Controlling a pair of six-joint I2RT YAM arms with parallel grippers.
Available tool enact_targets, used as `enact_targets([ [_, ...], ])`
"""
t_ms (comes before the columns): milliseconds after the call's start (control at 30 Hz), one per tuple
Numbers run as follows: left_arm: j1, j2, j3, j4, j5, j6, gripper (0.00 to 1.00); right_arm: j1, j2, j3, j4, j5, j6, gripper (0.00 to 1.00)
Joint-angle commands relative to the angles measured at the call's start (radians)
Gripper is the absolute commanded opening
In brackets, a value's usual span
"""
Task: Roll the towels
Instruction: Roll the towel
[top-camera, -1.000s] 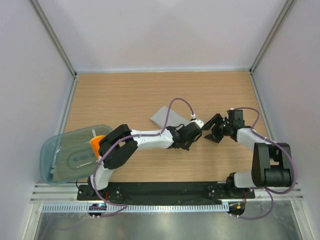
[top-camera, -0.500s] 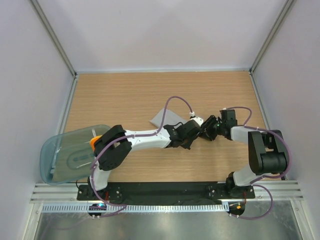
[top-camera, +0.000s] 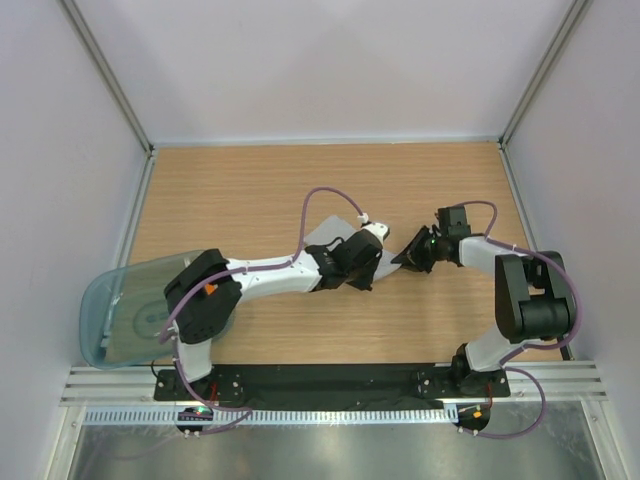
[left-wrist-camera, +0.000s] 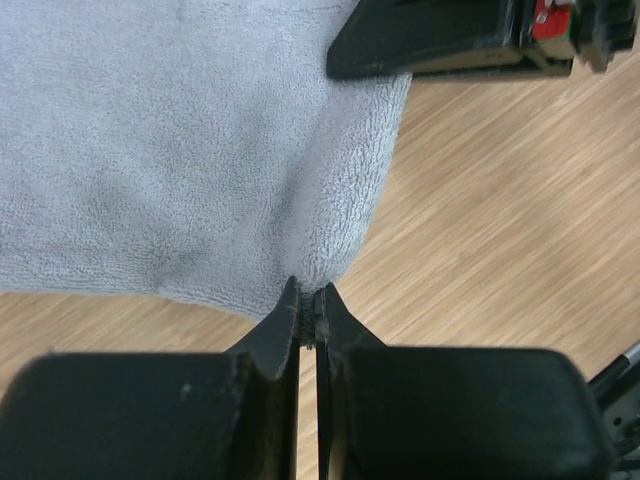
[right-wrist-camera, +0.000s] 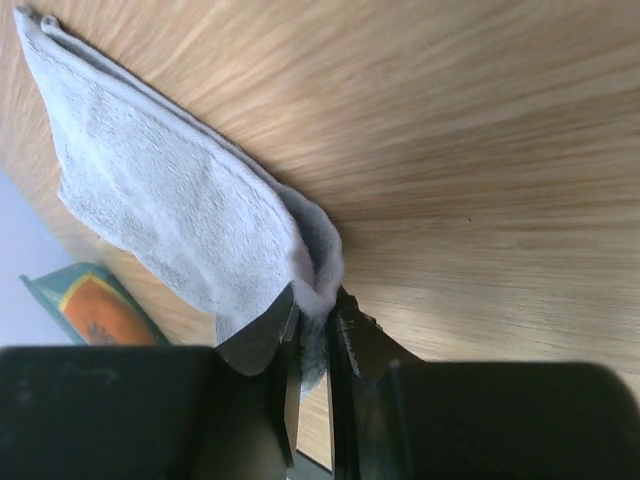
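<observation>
The light grey towel (top-camera: 320, 237) lies flat on the wooden table, mostly hidden under my left arm in the top view. In the left wrist view my left gripper (left-wrist-camera: 307, 300) is shut on the towel's (left-wrist-camera: 180, 150) near edge. In the right wrist view my right gripper (right-wrist-camera: 315, 305) is shut on a raised fold at the towel's (right-wrist-camera: 170, 200) corner. The two grippers (top-camera: 372, 256) (top-camera: 408, 256) sit close together at the towel's right end. The orange towel (right-wrist-camera: 100, 308) lies in the tub, nearly all hidden behind my left arm in the top view.
A translucent teal tub (top-camera: 115, 310) sits at the table's left front edge beside my left arm's base. Grey walls enclose the table on the left, back and right. My right gripper's black fingers (left-wrist-camera: 430, 40) show at the top of the left wrist view.
The left gripper has moved up. The right gripper came in from the right and closed on the grey towel's corner beside the left gripper. The left arm's elbow swung left over the orange towel.
</observation>
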Motion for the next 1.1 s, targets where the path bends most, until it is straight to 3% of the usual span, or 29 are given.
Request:
enact_targets([
  [0,0.019,-0.085,-0.056,0.016,0.039,-0.048,0.0,-0.011,0.01,0.094,-0.088,0.131,-0.084,0.2],
  [200,0.06,-0.115,-0.115,0.06,0.105,-0.116,0.0,-0.011,0.022,0.181,-0.196,0.183,-0.141,0.39],
  [433,0.114,-0.14,-0.15,0.08,0.18,-0.229,0.0,-0.037,0.016,0.278,-0.292,0.246,-0.183,0.39],
  [667,0.236,-0.17,-0.203,0.097,0.32,-0.438,0.0,-0.039,-0.106,0.263,-0.266,0.171,-0.198,0.37],
  [833,0.306,-0.118,-0.217,0.082,0.426,-0.533,0.0,-0.037,-0.179,0.18,-0.115,-0.025,-0.178,0.31],
  [1067,0.355,-0.074,-0.242,0.06,0.435,-0.579,0.0,0.007,-0.202,0.063,0.186,-0.281,-0.077,0.24],
])
